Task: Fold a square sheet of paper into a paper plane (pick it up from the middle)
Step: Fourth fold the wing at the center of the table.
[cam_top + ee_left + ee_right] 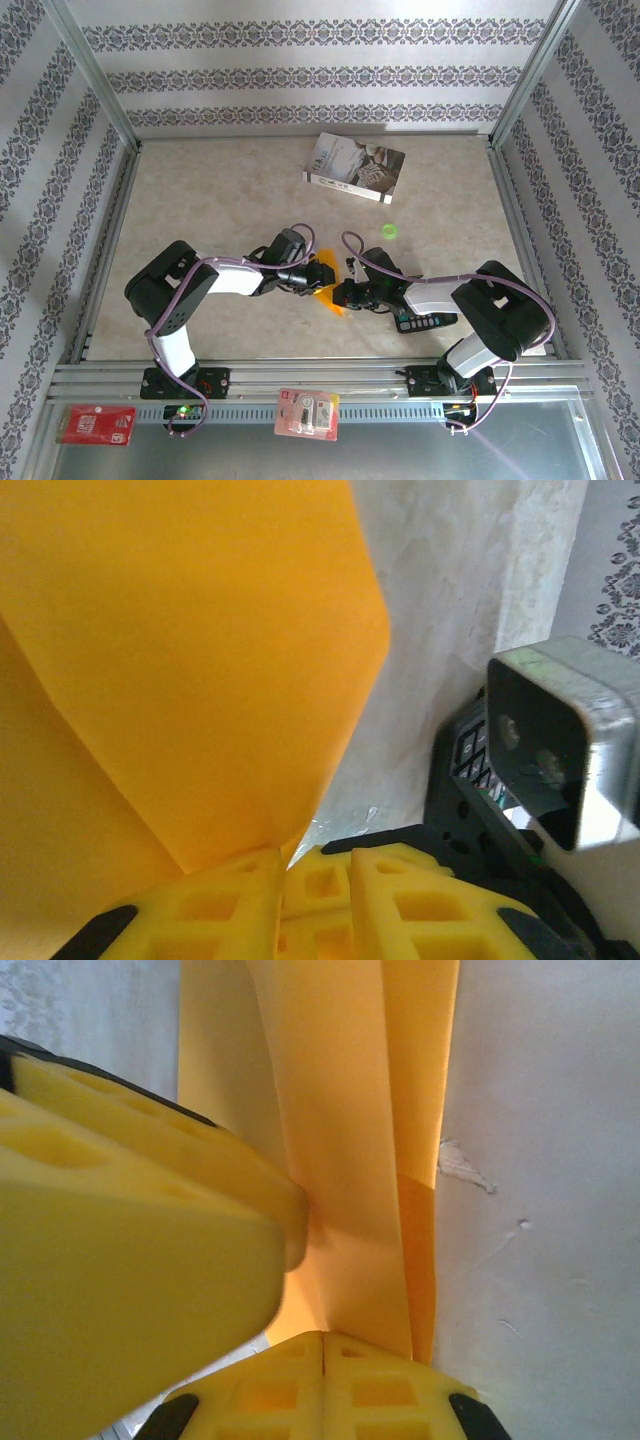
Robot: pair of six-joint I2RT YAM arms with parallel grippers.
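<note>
The orange sheet of paper (324, 271) hangs between my two grippers at the table's near centre, folded lengthwise into layers. I cannot tell whether it makes a paper plane shape. My left gripper (308, 278) comes in from the left. In its wrist view the paper (200, 660) runs down into the narrow slot of the left gripper (285, 865), which is part open. My right gripper (345, 293) faces it from the right. The right gripper (322, 1338) is shut on the lower edge of the folded paper (340, 1110), and a left finger (150, 1240) presses on the paper beside it.
A grey-white book (355, 167) lies at the back. A small green round thing (389, 231) sits right of centre. A black calculator (425, 322) lies under the right arm, its keys (470, 760) showing. Two packets (308, 413) (97, 424) rest on the front rail.
</note>
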